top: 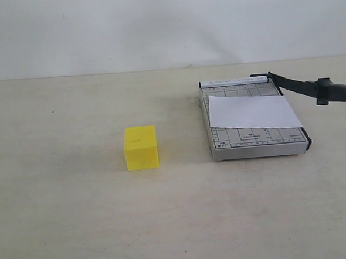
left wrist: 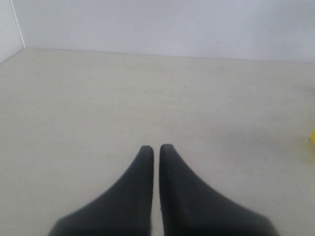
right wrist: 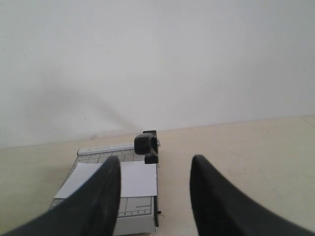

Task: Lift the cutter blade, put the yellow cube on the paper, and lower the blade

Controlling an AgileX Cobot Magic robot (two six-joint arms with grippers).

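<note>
Your view: L gripper (left wrist: pixel 156 147) shut, empty; R gripper (right wrist: pixel 156 160) jaws apart, holding nothing. Solid yellow cube (top: pixel 141 147) sits on beige table (top: pixel 78 217), apart from grey gridded trimmer board (top: pixel 250 143). Long black cutter blade (top: pixel 302 88) raised; plain white paper sheet (top: pixel 253 113) lies on board.

No legible text; grey cutter board (top: pixel 253 139) carries printed header strip and scale markings, too small to read; paper (top: pixel 251 113) blank.
</note>
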